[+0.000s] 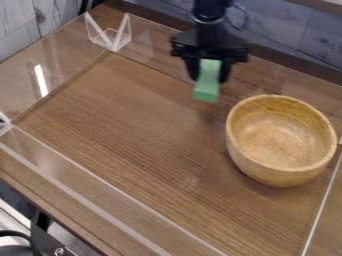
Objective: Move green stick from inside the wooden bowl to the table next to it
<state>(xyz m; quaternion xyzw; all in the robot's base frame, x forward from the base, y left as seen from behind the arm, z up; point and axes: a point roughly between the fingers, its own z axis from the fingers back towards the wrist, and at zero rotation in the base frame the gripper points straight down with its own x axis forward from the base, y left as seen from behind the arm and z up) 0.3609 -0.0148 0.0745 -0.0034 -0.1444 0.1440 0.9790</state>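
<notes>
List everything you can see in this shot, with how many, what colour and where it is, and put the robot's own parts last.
Round light-tan wooden bowl: one, tan, right side of the table, hollow empty.
Small flat bright-green stick: one, green, hanging from the gripper, left of the bowl and outside it.
Dark-brown wood-grain table: one, brown, fills the view.
Low clear acrylic walls: clear, along the table's edges.
Clear folded stand: one, transparent, far left corner.
Black gripper: one, black, top centre, shut on the stick's upper end.
</notes>
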